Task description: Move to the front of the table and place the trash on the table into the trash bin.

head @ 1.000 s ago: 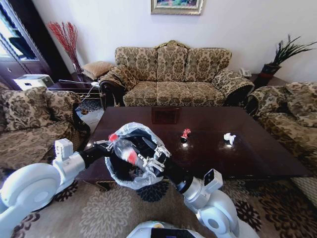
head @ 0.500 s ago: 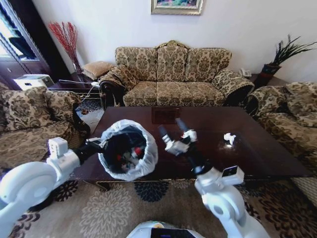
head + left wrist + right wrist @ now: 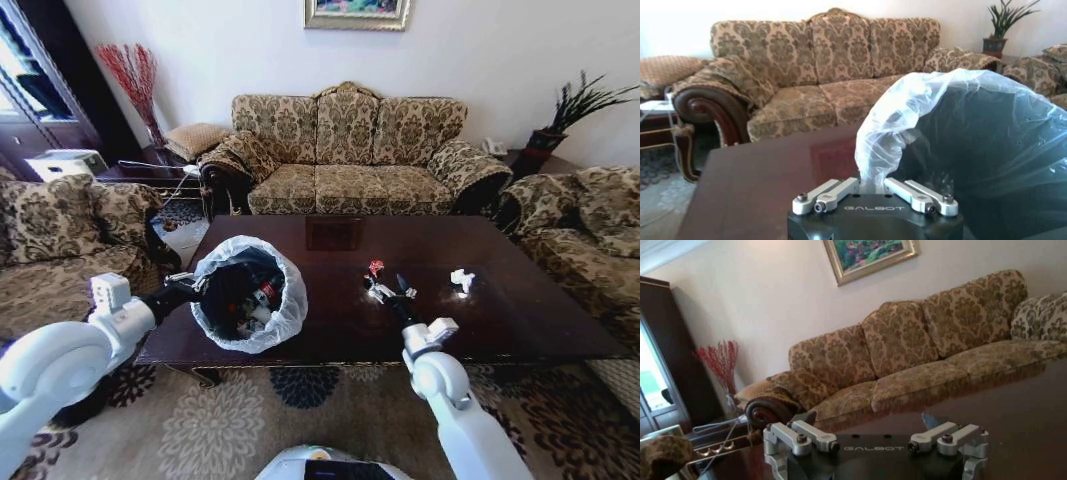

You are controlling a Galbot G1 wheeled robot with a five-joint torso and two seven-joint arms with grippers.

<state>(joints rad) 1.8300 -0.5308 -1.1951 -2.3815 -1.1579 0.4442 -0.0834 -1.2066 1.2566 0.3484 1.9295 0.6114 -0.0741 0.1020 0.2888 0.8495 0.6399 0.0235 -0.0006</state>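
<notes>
The left hand grips the bin by its liner at the table edge. The right hand, wide open, is near the wrapper; it should lower straight, closing only around it.

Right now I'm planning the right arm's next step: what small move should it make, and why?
Probably ease the open right gripper forward onto the red-white wrapper just beyond its fingertips; the left gripper holds the trash bin at the table edge.
</notes>
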